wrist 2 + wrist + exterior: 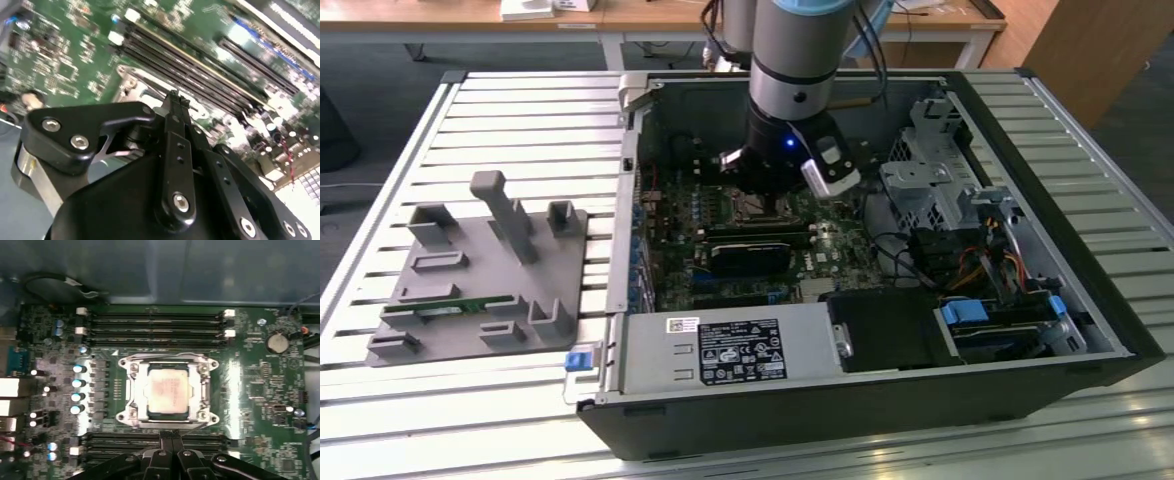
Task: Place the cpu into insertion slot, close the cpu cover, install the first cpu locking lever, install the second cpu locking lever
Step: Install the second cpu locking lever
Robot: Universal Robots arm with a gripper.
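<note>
My arm (790, 70) reaches straight down into the open computer case (854, 400), which lies on its side on the slatted surface (520, 110). My wrist hangs over the middle of the green circuit board (841, 255).

My gripper (168, 436) has its fingers (173, 107) pressed together with nothing between them; in the second wrist view the two black tips meet in a narrow point above the board, and in the first wrist view they sit closed side by side.

In the first wrist view the cpu (167, 388) already lies flat in the insertion slot (167, 415), its dull grey top facing up. The cpu cover (205, 387) is down around it as a silver frame, with the chip showing through the cut-out. My closed tips hover just beside the edge of that frame, near the long black memory slots (155, 322) that run along either side of the socket.

In the exterior view, a grey fixture block (480, 280) rests on the surface on the exterior view's left, well apart from the case.
</note>
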